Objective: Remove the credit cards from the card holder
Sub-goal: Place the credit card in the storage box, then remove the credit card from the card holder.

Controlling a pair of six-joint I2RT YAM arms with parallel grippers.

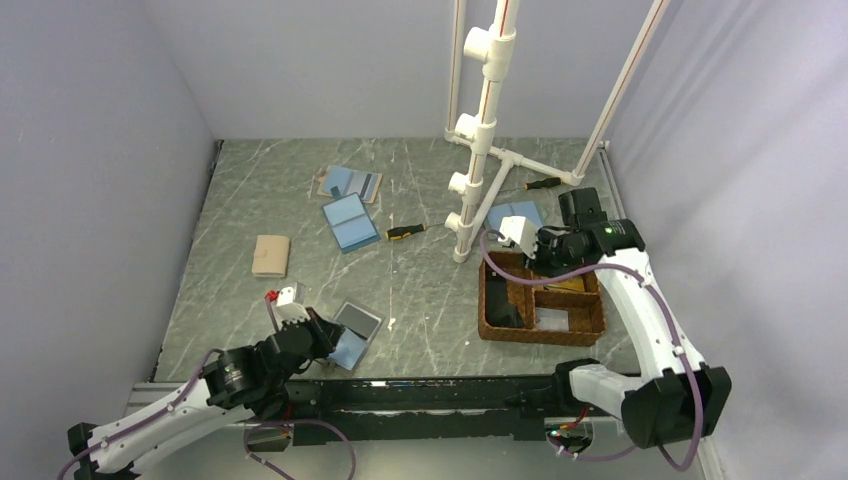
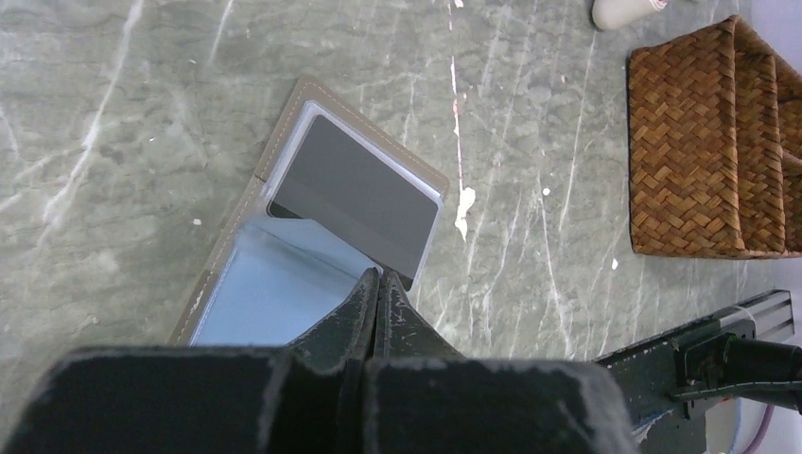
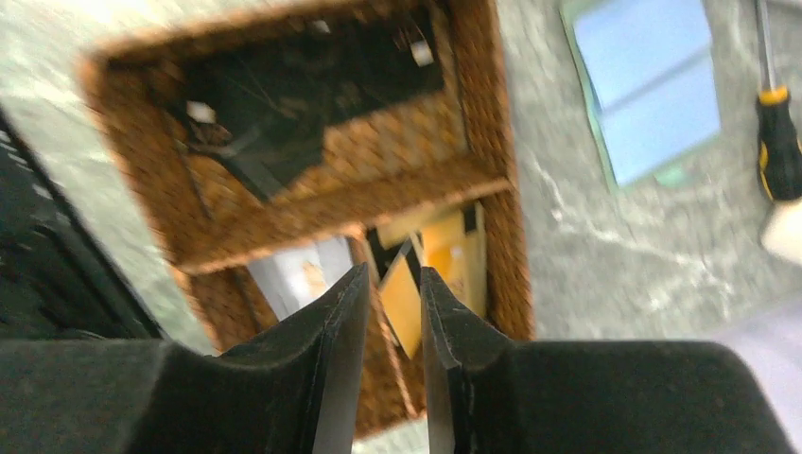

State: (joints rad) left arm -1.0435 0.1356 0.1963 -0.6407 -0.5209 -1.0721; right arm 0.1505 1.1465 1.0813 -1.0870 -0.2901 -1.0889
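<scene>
Just above the open card holder (image 2: 255,293) at the table's seven o'clock, the left gripper (image 2: 375,279) was closed on nothing. A grey card (image 2: 355,194) sat sleeved at the holder's twelve o'clock. The right gripper (image 3: 392,284), slightly parted and empty, hung over the wicker tray (image 3: 416,180) at four o'clock. If those tips slipped, the holder might skate or fold shut. No writing was legible.

Right pincer (image 3: 392,281), fingers slightly apart, nothing between them, over a brown wicker tray (image 3: 331,213). Yellow-orange cards (image 3: 444,253) in the compartment just past the fingertips; dark items, blurred, in the big compartment. On the worktop (image 3: 605,246): open light-blue card holder (image 3: 648,90), screwdriver (image 3: 777,142) at the right edge.
</scene>
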